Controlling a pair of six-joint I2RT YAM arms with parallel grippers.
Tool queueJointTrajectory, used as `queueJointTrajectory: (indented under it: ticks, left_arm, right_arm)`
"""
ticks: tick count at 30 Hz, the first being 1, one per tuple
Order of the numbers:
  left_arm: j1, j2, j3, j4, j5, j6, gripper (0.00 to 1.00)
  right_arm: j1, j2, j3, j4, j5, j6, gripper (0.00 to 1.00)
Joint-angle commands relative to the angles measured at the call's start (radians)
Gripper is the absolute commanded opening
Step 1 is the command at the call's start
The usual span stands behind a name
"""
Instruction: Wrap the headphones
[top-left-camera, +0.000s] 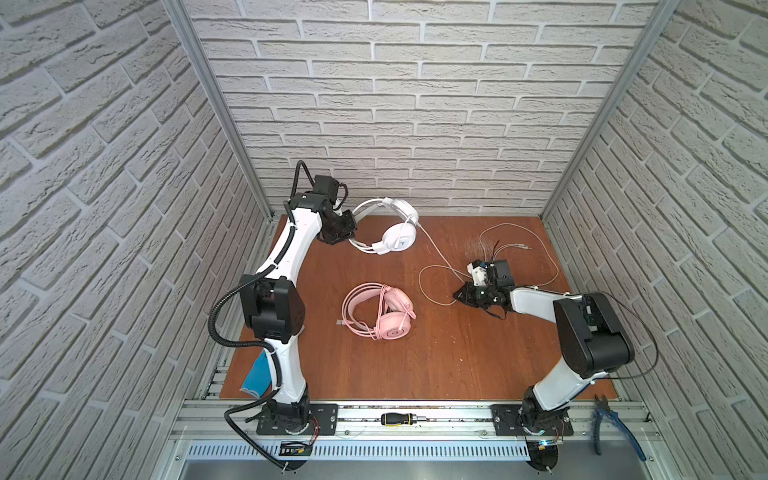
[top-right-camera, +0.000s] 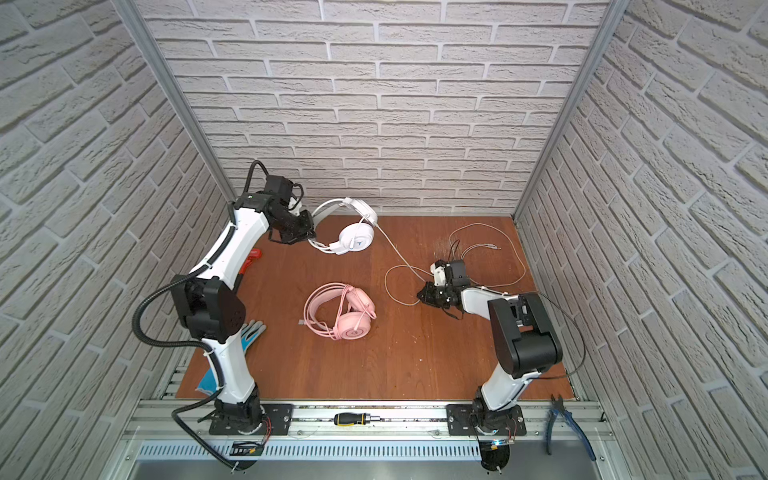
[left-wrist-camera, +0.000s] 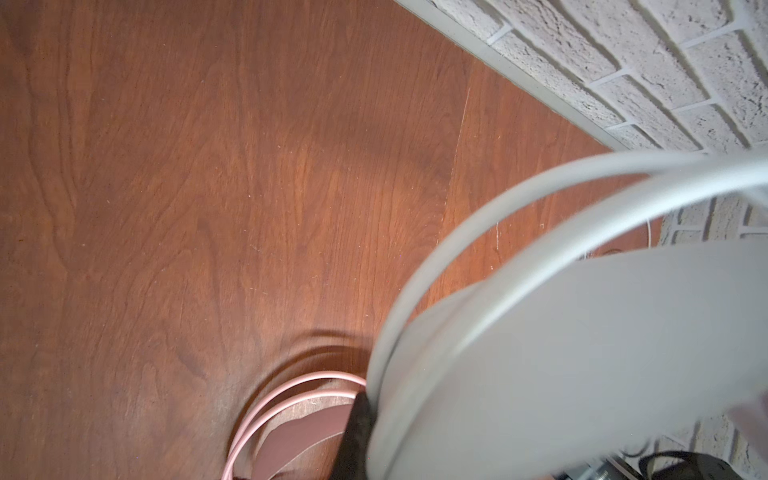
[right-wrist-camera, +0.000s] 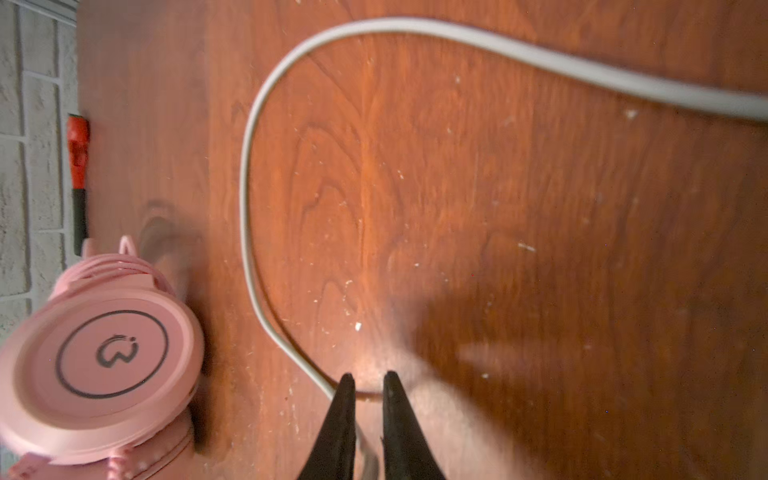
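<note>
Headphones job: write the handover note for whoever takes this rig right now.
Left tool: shut on the headband of the white headphones, at the back of the table.
Right tool: low over the table, closing on the white cable, which lies in loose loops on the right.
Pink headphones: mid-table, their cable wound round them.
Done: the pink pair looks wrapped.
Left: wind the white cable round the white pair.

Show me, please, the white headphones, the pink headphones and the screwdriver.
white headphones (top-left-camera: 401, 237): in a top view, earcup.
pink headphones (right-wrist-camera: 112, 353): right wrist view, earcup face.
screwdriver (top-left-camera: 392, 419): in a top view, handle.
</note>
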Motion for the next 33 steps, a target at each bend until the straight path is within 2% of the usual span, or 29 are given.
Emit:
queueJointTrajectory:
  ticks: [1,6,11,16,25,33]
  left_arm:
    - [0.003,-0.046,-0.007,0.054,0.017,-0.021,0.00]
    - [0.003,-0.047,-0.012,0.051,0.000,-0.043,0.00]
    - [-0.001,-0.042,-0.011,0.044,-0.027,-0.068,0.00]
    - [-0.004,-0.032,-0.001,-0.019,-0.125,-0.080,0.00]
    - [0.000,0.000,0.062,-0.111,-0.278,-0.106,0.00]
    - [-0.016,0.060,0.122,-0.166,-0.341,-0.111,0.00]
  right_arm:
    - [0.004,-0.088,0.030,-0.007,0.038,-0.064,0.08]
    - [0.004,-0.168,0.116,-0.228,0.068,-0.214,0.06]
    - [0.011,-0.215,0.288,-0.591,0.092,-0.432,0.06]
    - [0.076,-0.231,0.462,-0.909,0.265,-0.581,0.06]
    - [0.210,-0.200,0.672,-1.220,0.525,-0.729,0.06]
    - [0.403,-0.115,0.802,-1.309,0.687,-0.792,0.05]
